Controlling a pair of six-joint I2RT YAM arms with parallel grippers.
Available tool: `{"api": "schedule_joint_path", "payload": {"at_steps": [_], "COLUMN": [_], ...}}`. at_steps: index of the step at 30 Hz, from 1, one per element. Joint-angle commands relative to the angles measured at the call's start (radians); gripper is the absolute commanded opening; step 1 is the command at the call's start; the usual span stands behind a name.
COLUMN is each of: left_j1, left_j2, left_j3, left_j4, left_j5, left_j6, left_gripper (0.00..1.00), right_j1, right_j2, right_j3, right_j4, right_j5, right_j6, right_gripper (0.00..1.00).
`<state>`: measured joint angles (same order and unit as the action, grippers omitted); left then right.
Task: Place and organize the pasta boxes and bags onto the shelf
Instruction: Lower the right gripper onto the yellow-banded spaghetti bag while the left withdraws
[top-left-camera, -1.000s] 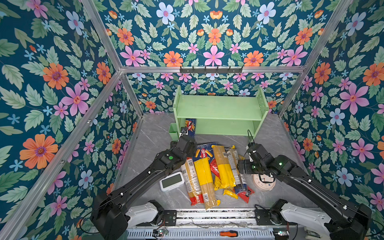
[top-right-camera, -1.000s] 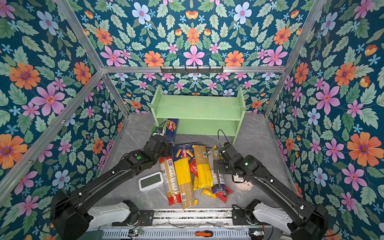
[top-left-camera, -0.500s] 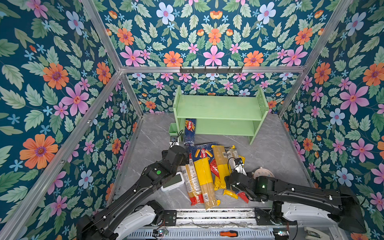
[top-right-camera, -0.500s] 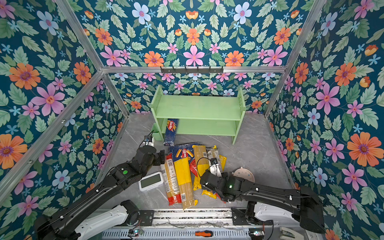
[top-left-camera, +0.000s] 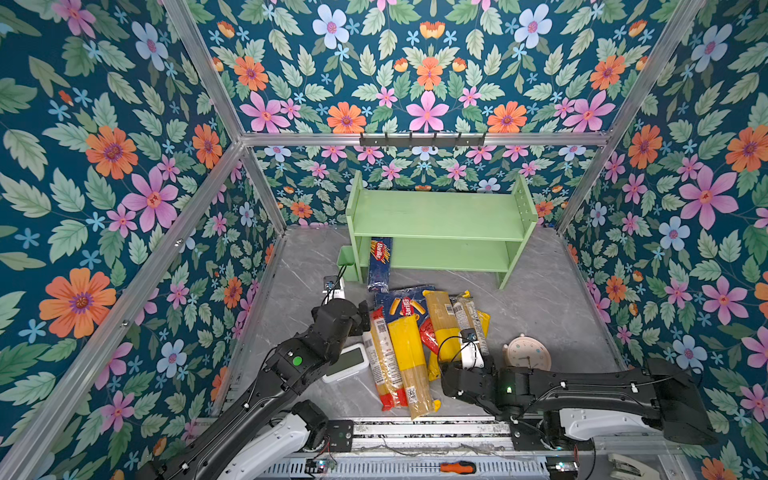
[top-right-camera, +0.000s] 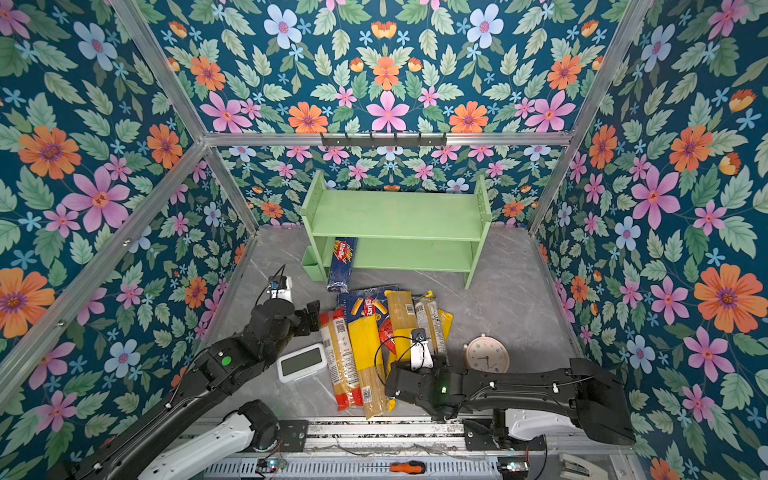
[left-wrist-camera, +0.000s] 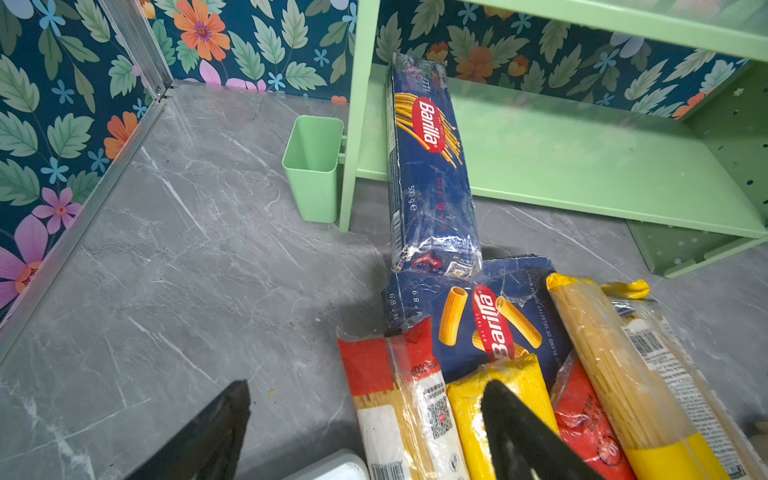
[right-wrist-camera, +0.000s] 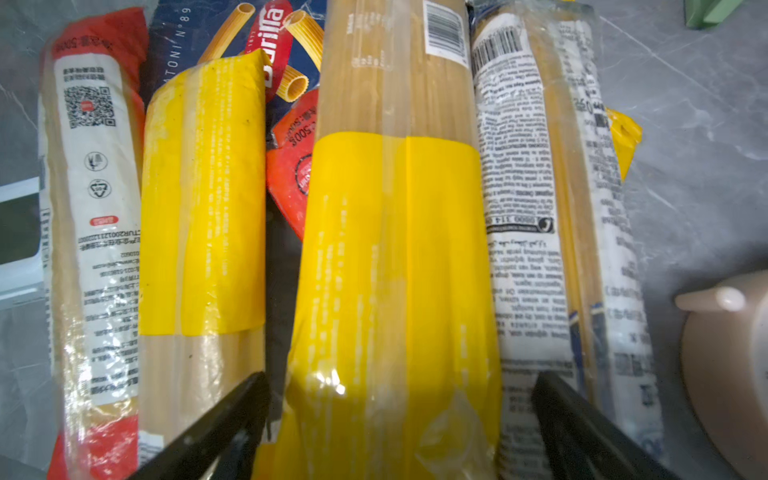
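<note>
Notably, the wrist views show jaws: left gripper (left-wrist-camera: 368, 390) apart, empty; right gripper (right-wrist-camera: 401, 380) wide, flanking yellow-banded bag (right-wrist-camera: 395, 249). In a top view spaghetti box (top-left-camera: 380, 266) leans on shelf (top-left-camera: 436, 216) lower tier, just left of centre.

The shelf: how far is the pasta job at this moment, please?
Done: only the long spaghetti box is partly in, one end on the lower tier of the shelf, the other sticking out. In hand: nothing; left claw open, right claw open and straddling a yellow-banded bag. Left: that bag, the wide Barilla box and the other bags on the table.
</note>
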<state>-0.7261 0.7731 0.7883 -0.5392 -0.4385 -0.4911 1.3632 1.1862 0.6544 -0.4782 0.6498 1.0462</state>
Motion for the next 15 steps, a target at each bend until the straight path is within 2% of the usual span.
{"api": "schedule_joint_path", "payload": {"at_steps": [1,6,15], "left_j1": [0.001,0.001,0.001], "left_j2": [-0.008,-0.017,-0.037], "left_j3": [0.003,-0.007,-0.008], "left_j4": [-0.023,-0.031,-0.041], "left_j5": [-0.002,-0.003,-0.013], "left_j6": [-0.009,-0.017,-0.023], "left_gripper": [0.89,0.89,0.89], "right_j1": [0.001,0.0,0.001], "right_j2": [-0.034,-0.047,0.049], "right_j3": [-0.042,-0.055,-0.029], "right_j4": [0.047,0.074,0.111], "right_j5": [0.0,-0.031,-0.047], "right_j6": [0.028,-0.006,-0.037], "right_gripper": [0.99,0.98,0.96]}}
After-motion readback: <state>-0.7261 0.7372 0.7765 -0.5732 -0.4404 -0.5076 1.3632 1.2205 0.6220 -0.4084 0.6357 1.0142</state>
